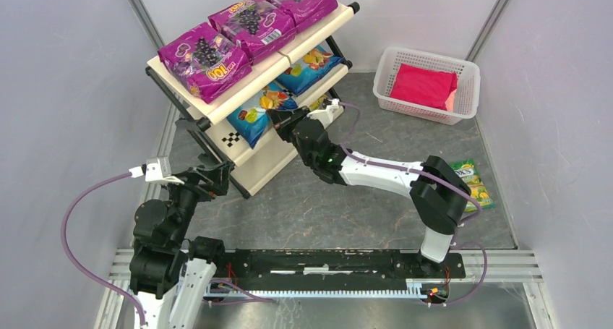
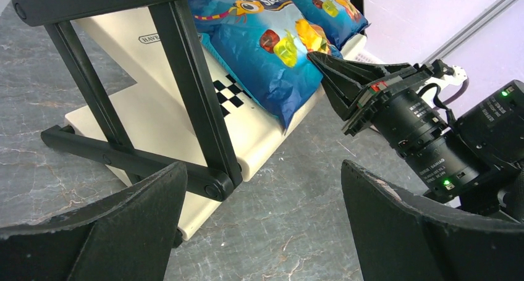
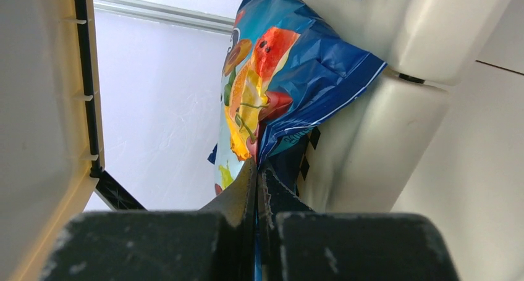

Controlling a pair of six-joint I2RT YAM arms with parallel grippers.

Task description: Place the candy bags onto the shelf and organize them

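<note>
Right gripper (image 3: 256, 170) apparently pinches edge of blue bag (image 3: 309, 65)

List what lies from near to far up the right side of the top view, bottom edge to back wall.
Black base rail → green-yellow candy bag → white basket holding a pink-red bundle.

Three magenta bags (image 1: 251, 24) atop shelf (image 1: 269, 166), blue bags (image 1: 256, 112) below
</note>
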